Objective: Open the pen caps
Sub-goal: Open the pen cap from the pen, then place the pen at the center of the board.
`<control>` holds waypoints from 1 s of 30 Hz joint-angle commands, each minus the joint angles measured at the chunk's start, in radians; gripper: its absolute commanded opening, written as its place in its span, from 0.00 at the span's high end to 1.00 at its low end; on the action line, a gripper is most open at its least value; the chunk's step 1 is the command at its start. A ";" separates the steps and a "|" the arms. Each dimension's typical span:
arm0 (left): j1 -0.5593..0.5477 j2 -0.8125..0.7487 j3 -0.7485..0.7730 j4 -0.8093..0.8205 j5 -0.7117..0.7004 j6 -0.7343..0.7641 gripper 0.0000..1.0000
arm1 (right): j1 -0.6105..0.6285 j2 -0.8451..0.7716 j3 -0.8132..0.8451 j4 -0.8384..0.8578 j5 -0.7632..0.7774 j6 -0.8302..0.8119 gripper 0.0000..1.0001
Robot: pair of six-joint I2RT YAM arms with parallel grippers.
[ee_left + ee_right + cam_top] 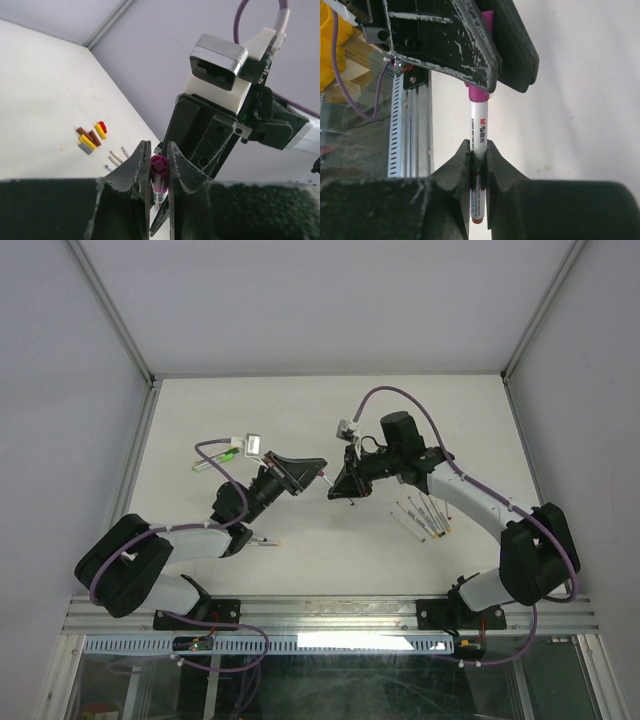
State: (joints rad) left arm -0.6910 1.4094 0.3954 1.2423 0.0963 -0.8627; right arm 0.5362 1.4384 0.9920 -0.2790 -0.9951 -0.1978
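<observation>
A slim white marker pen point(479, 130), held twice
Left gripper point(159, 172) pinches its magenta plastic cap point(479, 92), right gripper point(478, 167) its barrel.

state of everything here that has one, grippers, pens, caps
left gripper, jaws shut on the purple cap
right gripper, jaws shut on the held pen's white barrel
held pen, spanning between both grippers, capped
purple cap, on the held pen, not pulled off
loose caps, off their pens, lying in a cluster on the table
pens on the table, lying flat in a group, untouched
</observation>
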 commanded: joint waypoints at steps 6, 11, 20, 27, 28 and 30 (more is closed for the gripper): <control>0.276 -0.172 0.085 -0.050 -0.255 0.014 1.00 | 0.014 0.035 0.041 -0.150 0.009 -0.078 1.00; 0.309 -0.255 0.086 -0.151 -0.237 0.020 1.00 | 0.015 0.052 0.076 -0.291 0.155 -0.176 1.00; 0.312 -0.473 -0.072 -0.387 -0.076 -0.018 1.00 | 0.014 -0.045 -0.039 -0.535 0.595 -0.314 1.00; 0.312 -0.567 -0.200 -0.382 -0.027 -0.120 1.00 | 0.014 -0.037 -0.116 -0.508 0.682 -0.279 1.00; 0.312 -0.572 -0.205 -0.388 -0.019 -0.124 1.00 | 0.013 -0.028 -0.124 -0.495 0.693 -0.267 1.00; 0.311 -0.574 -0.205 -0.400 -0.003 -0.134 1.00 | 0.011 -0.017 -0.133 -0.480 0.703 -0.257 1.00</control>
State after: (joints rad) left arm -0.3908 0.8650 0.1913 0.8318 0.0338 -0.9539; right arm 0.5488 1.4174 0.8680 -0.7918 -0.3614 -0.4736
